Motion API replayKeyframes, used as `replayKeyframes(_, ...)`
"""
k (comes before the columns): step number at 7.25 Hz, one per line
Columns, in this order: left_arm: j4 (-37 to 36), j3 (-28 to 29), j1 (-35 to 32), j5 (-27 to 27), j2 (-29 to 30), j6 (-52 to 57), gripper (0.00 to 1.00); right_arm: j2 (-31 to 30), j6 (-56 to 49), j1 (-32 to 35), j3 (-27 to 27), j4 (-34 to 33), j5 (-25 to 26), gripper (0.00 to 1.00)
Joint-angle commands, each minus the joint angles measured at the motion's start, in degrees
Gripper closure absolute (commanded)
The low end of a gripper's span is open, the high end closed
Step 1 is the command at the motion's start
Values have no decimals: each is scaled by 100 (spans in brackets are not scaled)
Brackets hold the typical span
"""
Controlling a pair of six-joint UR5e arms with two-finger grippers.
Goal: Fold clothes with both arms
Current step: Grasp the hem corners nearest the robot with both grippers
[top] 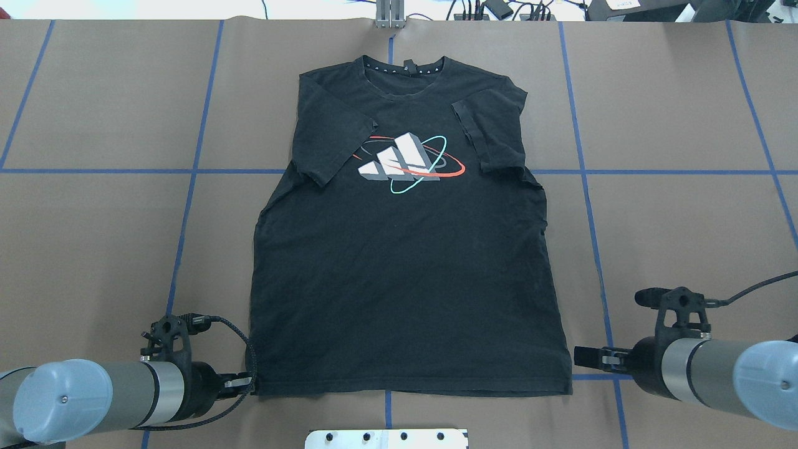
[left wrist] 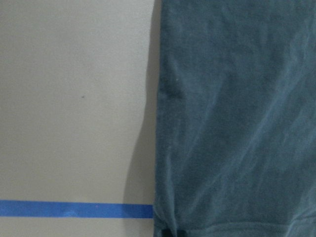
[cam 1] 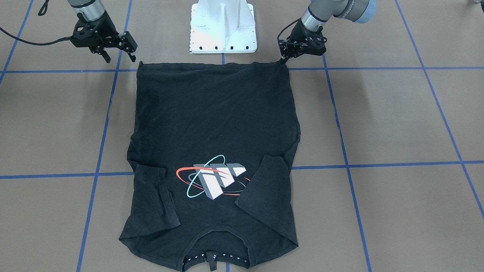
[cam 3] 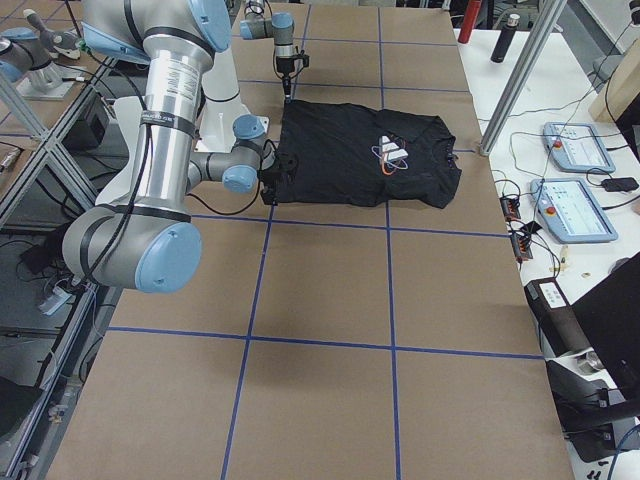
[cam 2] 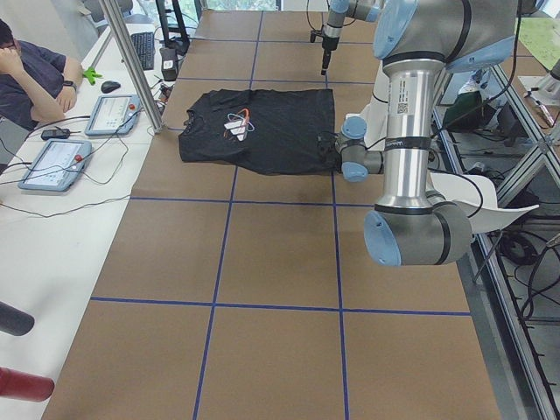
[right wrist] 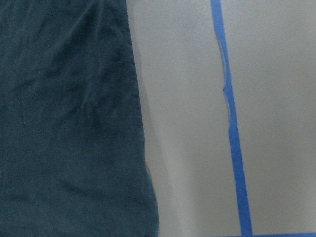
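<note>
Here front view, unlike overhead, shows left fingers [cam 1: 283, 57] pinching T-shirt [cam 1: 211, 121] hem, right fingers [cam 1: 106, 56] wide.

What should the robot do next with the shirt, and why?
Probably slide the right arm's black two-finger tool onto the nearby hem corner of the black short-sleeved T-shirt and close it. That tool hangs open beside the corner, off the cloth, while the left arm's tool looks pinched on the other hem corner.

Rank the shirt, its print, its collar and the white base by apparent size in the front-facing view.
1. Shirt, by far.
2. White base and print: about alike; the top edge cuts the base off.
3. Collar, smallest.
</note>
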State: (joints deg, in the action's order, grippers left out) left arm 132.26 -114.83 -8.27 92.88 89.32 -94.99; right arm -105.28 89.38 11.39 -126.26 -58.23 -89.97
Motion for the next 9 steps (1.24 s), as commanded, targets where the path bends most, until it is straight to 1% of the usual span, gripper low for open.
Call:
replayKeyframes(1,1,-57,0,-121,6,7,100,298,88,-233,338,-13,259,3)
replayKeyframes(2,1,-66,0,-130,6,7,100,298,210,-373,399,-13,347,12)
replayKeyframes(3,1,-66,0,-130,15,7,100,298,376,-592,435,-13,548,23)
replayKeyframes(4,1,-92,0,-130,6,7,100,289,378,-655,427,-31,611,30)
replayKeyframes(5,1,-110,0,-130,6,7,100,272,378,-700,426,-57,612,35)
replayKeyframes(8,1,-128,9,-130,6,7,100,263,387,-849,444,-75,638,42)
replayKeyframes(9,1,-145,9,-130,-3,7,100,263,387,-963,461,-75,760,43)
